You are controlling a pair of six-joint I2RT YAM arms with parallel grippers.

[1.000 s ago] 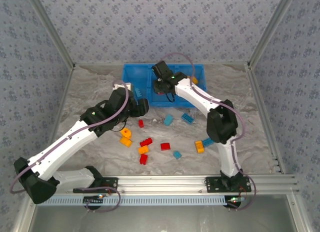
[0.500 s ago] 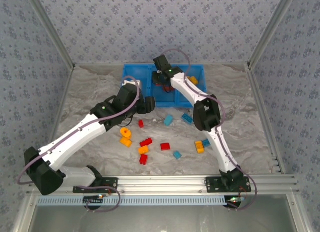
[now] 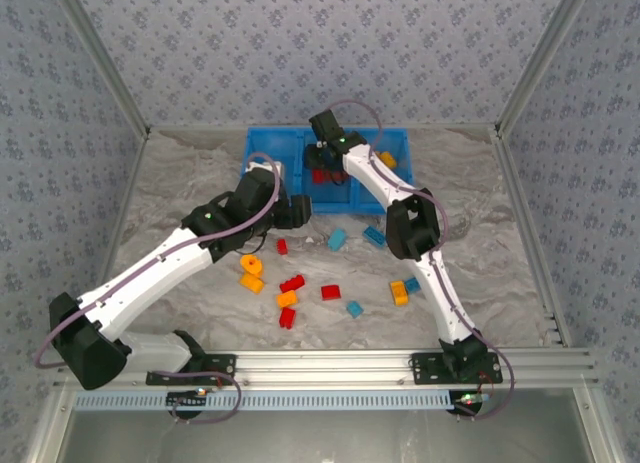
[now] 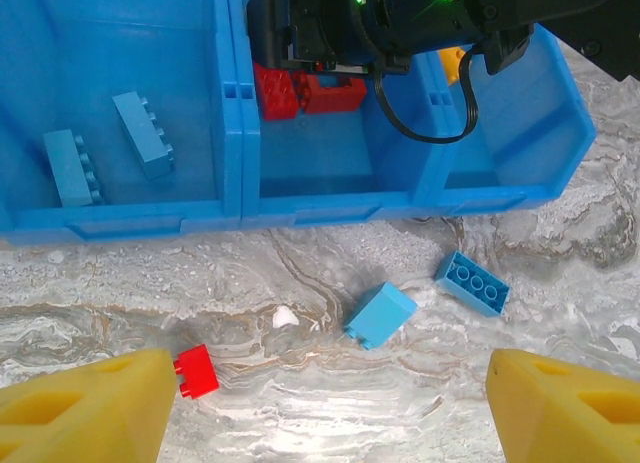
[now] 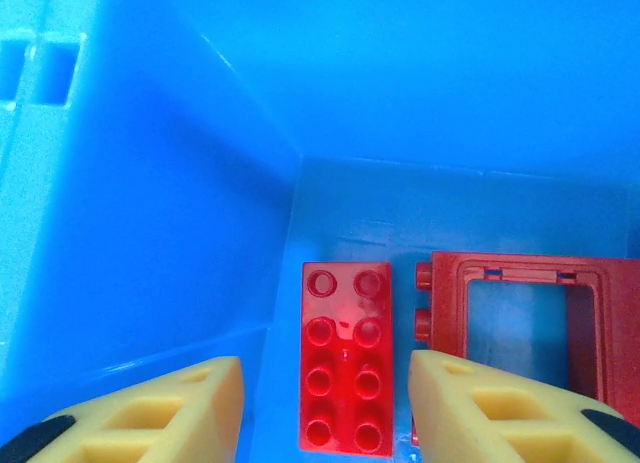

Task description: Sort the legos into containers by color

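Top external: bright blue plastic three-compartment bin [image 3: 268,148]; right gripper [image 3: 326,175] down in its middle compartment, the reds' slot; loose red, blue, orange plastic bricks [image 3: 331,292] unsorted on table [image 3: 180,183]
Left wrist: left gripper [image 4: 330,363], fingers wide apart, empty, poised near light-blue brick, probable next pick
Right wrist: yellow fingers [image 5: 150,413] apart; red eight-stud brick [image 5: 345,383] lies free between them beside red open frame [image 5: 520,273]
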